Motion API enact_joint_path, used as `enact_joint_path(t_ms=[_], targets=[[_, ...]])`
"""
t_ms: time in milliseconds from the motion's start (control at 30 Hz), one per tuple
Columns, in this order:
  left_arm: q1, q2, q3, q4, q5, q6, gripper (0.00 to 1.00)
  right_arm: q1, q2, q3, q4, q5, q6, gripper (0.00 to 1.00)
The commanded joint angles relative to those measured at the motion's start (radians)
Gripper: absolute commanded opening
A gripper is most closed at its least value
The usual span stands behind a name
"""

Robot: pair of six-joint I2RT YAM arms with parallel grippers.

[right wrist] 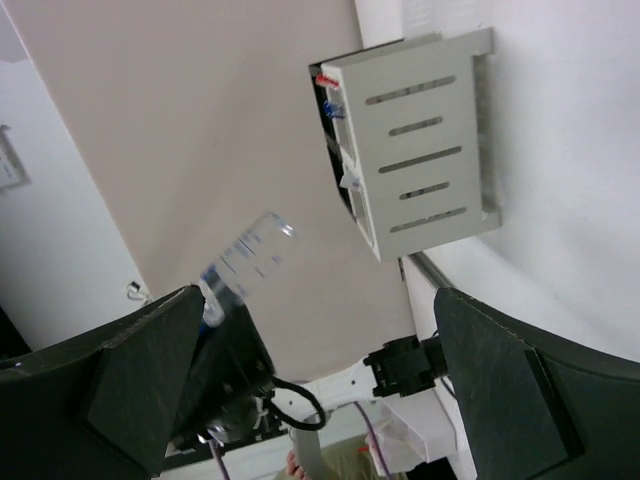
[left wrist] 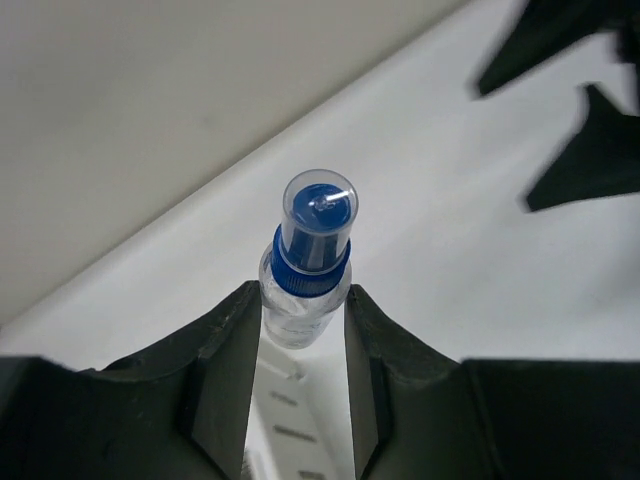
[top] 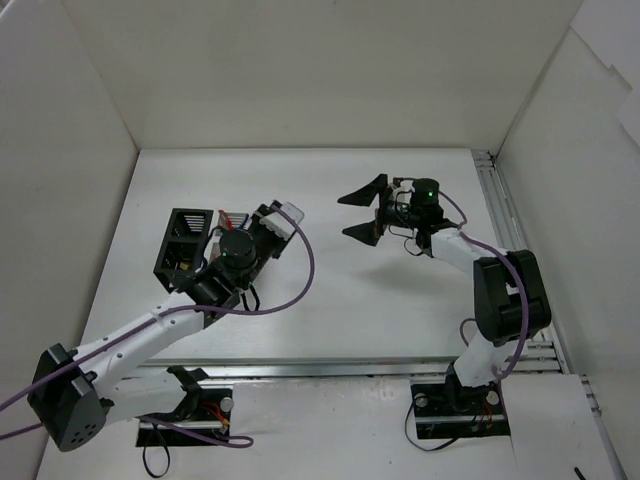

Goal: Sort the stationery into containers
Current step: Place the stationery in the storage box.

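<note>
Since the left fingers [left wrist: 225, 370] are clamped on the clear body of the tube [left wrist: 295, 320], just under its blue cap [left wrist: 310, 270], that item is in hand but not yet put away. It's held off the counter [top: 400, 300], cap pointing back toward the wrist camera, up near the white box [right wrist: 420, 150]. Can't tell from these views whether it's over a compartment.

Right fingers [top: 365, 190] are spread wide with nothing between them, hanging over mid counter, well apart from both boxes and facing the left arm.

Progress:
- Red and blue bits [right wrist: 323, 80] show at the open top of the white box, so some sorting looks done.
- Black box [top: 180, 250] sits under the left arm. Its compartments are too dark to read.
- The tube is the only item I can spot outside a box.

My read: late in the task, maybe the last piece. Left to do: get the tube over a compartment, lower it, let go, back the arm out. The tube is tall for those compartments, so it may lean on the wall once released.
</note>
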Motion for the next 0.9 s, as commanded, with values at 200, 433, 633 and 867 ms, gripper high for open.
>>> enact_joint_path(t_ms=[200, 433, 633, 867], targets=[[0.377, -0.247, -0.073, -0.02, -0.143, -0.234, 0.0, -0.09, -0.194, 0.085, -0.529, 0.248, -0.518, 0.98], [0.6, -0.151, -0.085, 0.011, -0.028, -0.275, 0.0, -0.135, -0.262, 0.056, -0.537, 0.282, -0.569, 0.98], [0.728, -0.024, -0.055, 0.052, 0.078, -0.344, 0.0, -0.152, -0.219, 0.048, -0.534, 0.235, -0.575, 0.98], [0.775, 0.107, -0.024, 0.077, 0.173, -0.41, 0.0, -0.165, -0.199, 0.036, -0.523, 0.215, -0.584, 0.98]])
